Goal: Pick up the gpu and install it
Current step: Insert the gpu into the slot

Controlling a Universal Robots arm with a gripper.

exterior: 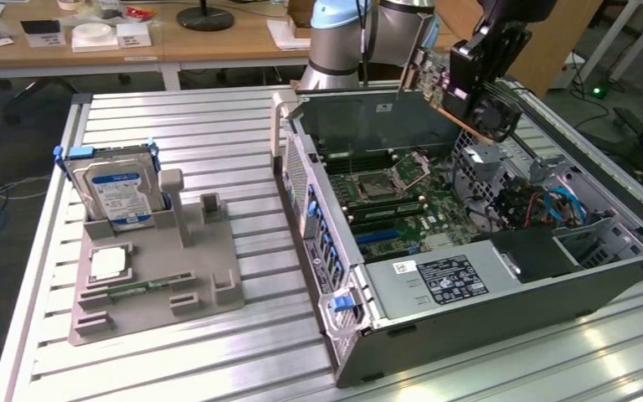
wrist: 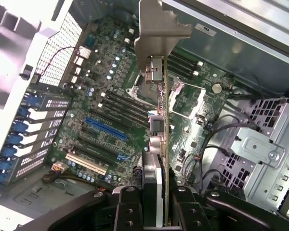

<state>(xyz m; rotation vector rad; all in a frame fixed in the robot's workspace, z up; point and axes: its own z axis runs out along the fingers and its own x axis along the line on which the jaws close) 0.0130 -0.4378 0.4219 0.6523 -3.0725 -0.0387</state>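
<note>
- Grasp: the gripper (exterior: 475,84) is clenched on the gpu (exterior: 491,115). In the wrist view I see the card (wrist: 160,144) edge-on, pinched between the two black fingers (wrist: 127,209).
- Position of gpu: it is held in the air above the open case (exterior: 501,293), over the rear part of the cavity, towards the exterior view's right. It touches neither the motherboard (exterior: 394,201) nor any slot.
- Attitude: the card hangs on edge and tilted. Its black cooler faces the exterior camera and its silver bracket (wrist: 156,29) is at the end away from the gripper.
- Below the card: from the wrist I look past it onto the board, with the processor socket (wrist: 149,86) directly behind its line. The blue slot (wrist: 103,127) lies off to one side, apart from the card.
- Case: it lies on its side on the slatted table (exterior: 187,126), side panel off, interior exposed.
- Other items: a grey holder (exterior: 215,251) stands on the table well apart from the case, at the exterior view's left. A hard drive (exterior: 120,193) stands upright in it and a memory stick (exterior: 143,287) lies flat on it.
</note>
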